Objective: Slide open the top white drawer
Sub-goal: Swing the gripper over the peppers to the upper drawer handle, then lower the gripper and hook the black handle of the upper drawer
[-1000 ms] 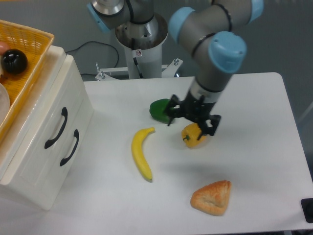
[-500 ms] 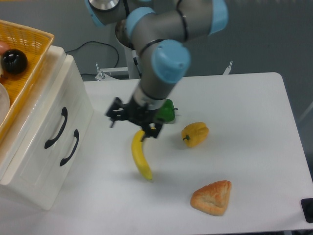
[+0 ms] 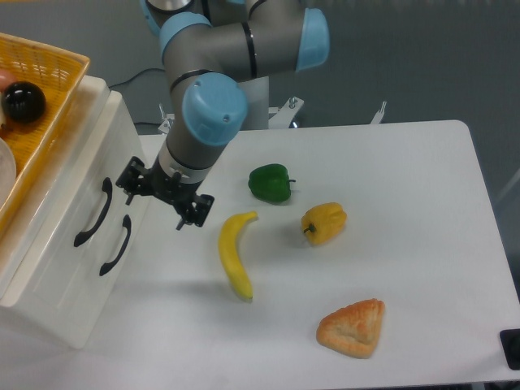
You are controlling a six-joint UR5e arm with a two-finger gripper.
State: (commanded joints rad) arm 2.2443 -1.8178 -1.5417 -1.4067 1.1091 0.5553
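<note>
Top white drawer (image 3: 69, 213), the upper of two I counted in the small glossy cabinet (image 3: 49, 268), sat shut at the left of the table (image 3: 422, 244), its curved black handle (image 3: 93, 213) just left of the jaws. The lower drawer (image 3: 85, 268) carried an identical handle (image 3: 116, 245). One gripper (image 3: 166, 200) hung just off the cabinet's front corner, jaws spread and holding nothing. On the table I saw one banana (image 3: 234, 255), one green pepper (image 3: 270, 182), one yellow pepper (image 3: 324, 223) and one flaky pastry wedge (image 3: 352, 327). One yellow woven basket (image 3: 45, 97) sat on top of the cabinet.
</note>
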